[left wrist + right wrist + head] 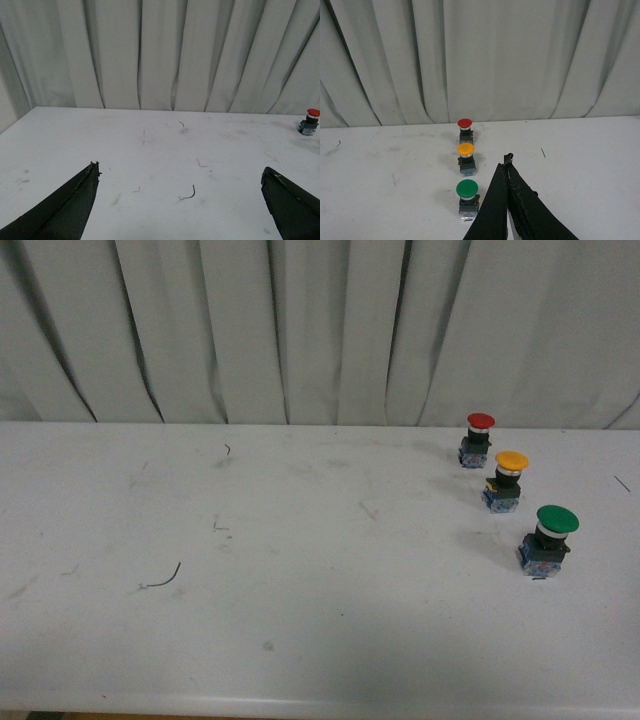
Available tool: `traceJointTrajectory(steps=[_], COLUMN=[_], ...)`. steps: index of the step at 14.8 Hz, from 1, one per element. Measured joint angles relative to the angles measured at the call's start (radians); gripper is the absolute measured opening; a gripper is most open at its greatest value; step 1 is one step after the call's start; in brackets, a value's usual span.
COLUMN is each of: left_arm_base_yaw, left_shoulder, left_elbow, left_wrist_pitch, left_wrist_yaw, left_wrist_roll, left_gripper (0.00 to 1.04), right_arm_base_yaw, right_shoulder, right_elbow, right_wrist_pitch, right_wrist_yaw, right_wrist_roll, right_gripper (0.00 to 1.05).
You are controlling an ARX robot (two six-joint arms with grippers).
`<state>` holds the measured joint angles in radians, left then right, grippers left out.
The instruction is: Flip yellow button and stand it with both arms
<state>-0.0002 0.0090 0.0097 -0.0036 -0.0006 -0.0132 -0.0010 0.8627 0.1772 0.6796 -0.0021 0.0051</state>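
light: dim, even, cool | shadows: soft, faint | glare: slight on table (pixel 300 640) | focus: mildly soft

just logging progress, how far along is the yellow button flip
Nothing looks done yet. The yellow button stands cap up on the table, in a row between the red button and the green button, untouched. Nothing is in hand: the left tool is open over bare table, the right tool is shut near the buttons. Grasping, flipping and standing it all remain.
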Motion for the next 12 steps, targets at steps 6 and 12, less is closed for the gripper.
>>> traceJointTrajectory(steps=[6,12], left_arm_base_yaw=[0.000,0.000], left_shoulder=[0.000,0.000], left_elbow=[0.000,0.000], left_wrist_pitch=[0.000,0.000], left_wrist_yaw=[0.000,0.000], left_wrist_roll=[0.000,0.000], left_gripper=[0.98,0.98], right_arm_base_yaw=[0.001,0.001], right_shoulder=[-0.186,-0.346], right_elbow=[-0.093,-0.166], right_wrist_pitch=[-0.090,-0.182], right_wrist_yaw=[0.002,0.003], right_wrist_roll=[0.000,0.000], right_gripper=[0.02,0.02])
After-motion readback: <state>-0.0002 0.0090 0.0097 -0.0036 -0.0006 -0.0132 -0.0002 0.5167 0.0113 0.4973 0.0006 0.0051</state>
